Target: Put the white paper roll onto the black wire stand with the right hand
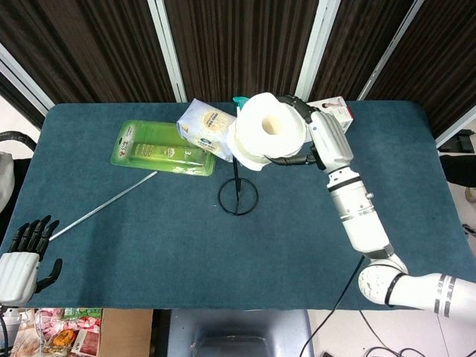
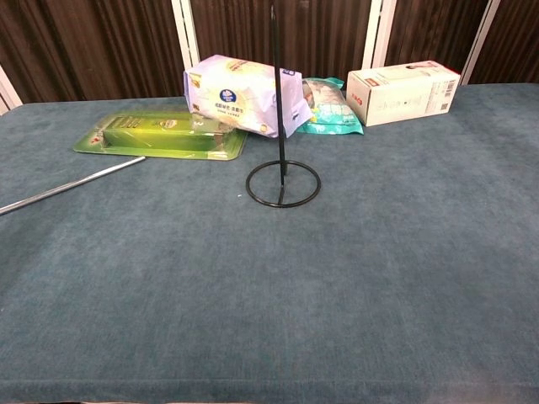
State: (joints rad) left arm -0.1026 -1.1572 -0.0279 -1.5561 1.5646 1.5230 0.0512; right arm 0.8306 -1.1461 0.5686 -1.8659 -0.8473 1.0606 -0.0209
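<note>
While my right hand (image 1: pixel 309 137) is gripping the white paper roll (image 1: pixel 268 137), I am holding it in the air above the black wire stand (image 1: pixel 237 192) | left hand (image 1: pixel 22 260) is idling, fingers apart, far left of the stand.
</note>
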